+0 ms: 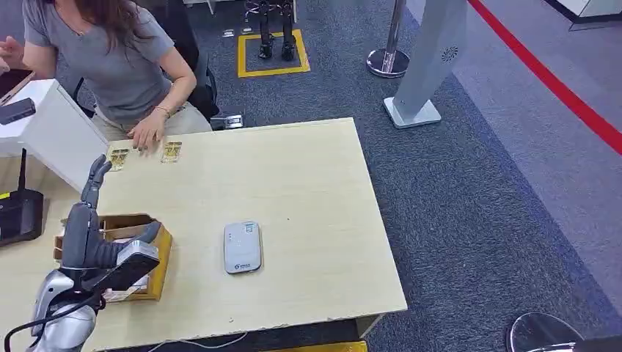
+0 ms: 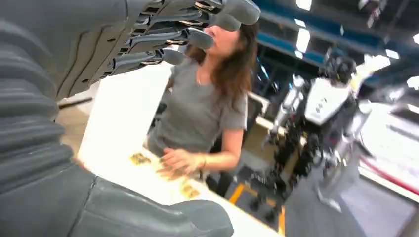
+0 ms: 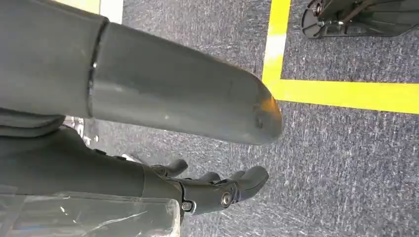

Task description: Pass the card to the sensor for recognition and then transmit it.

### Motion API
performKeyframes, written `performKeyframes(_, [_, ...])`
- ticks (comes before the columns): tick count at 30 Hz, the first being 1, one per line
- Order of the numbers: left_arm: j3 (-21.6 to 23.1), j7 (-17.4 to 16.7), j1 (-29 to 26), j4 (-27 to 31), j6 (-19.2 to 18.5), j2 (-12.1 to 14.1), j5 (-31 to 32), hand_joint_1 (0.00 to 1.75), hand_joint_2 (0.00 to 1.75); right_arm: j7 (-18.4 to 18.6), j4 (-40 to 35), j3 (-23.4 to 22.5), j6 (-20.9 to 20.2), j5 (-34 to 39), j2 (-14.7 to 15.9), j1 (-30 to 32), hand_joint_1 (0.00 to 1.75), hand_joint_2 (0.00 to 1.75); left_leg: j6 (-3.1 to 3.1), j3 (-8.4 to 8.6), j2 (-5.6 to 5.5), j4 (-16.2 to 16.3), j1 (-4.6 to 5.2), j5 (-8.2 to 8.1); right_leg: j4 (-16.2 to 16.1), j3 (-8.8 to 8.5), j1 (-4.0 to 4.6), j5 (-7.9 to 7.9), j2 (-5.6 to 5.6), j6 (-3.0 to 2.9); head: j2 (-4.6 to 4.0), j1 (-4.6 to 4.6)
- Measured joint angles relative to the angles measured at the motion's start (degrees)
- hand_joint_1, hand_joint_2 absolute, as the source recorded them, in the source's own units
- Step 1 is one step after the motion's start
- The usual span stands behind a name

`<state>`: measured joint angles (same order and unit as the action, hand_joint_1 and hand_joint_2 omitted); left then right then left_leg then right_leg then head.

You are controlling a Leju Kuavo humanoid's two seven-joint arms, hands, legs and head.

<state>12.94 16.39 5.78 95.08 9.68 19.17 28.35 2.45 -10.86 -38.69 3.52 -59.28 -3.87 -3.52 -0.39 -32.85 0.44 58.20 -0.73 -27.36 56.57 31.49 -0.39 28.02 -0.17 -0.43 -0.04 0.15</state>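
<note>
Pale wood is what the cards lie on: two small yellowish cards (image 1: 119, 158) (image 1: 172, 152) rest flat at the far edge of the surface (image 1: 308, 191), one on each side of the person's hand (image 1: 149, 134), which rests on the wood between them. The grey card reader (image 1: 243, 247) sits nearer the robot, well apart from the cards, beside an open cardboard box (image 1: 150, 253).

The plain risk is contact with the person. The left hand (image 1: 86, 220) is raised and aimed towards the cards, and any reach to either card would pass close to the person's hand and forearm; a straight reach could brush them. A second risk is the pick itself. The cards are thin and lie flat, so the fingers (image 2: 188, 37) may slide over a card or push it off the far edge rather than lift it. A third: the box stands just under the forearm, and a low swing back towards the reader could knock it.

The left arm rises from below with the hand upright over the box, fingers stretched out and apart, thumb (image 2: 163, 217) held away from them, holding nothing. The right hand (image 3: 212, 190) hangs beside the body over grey carpet and a yellow floor line; its fingers are loosely curled around nothing, not fully closed.

No card has been lifted yet, so recognition at the reader has probably not begun.
</note>
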Motion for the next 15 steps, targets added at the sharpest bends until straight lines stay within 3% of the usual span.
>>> performKeyframes(15, [0.3, -2.3, -12.0, 9.2, 0.5, 5.7, 9.4, 0.00, 1.75, 0.1, 0.0, -2.5, 0.2, 0.9, 0.0, 0.4, 0.00, 1.75, 0.00, 0.00, -0.04, 0.0, -0.01, 0.00, 0.0, -0.03, 0.00, 0.03, -0.04, 0.00, 0.02, 0.00])
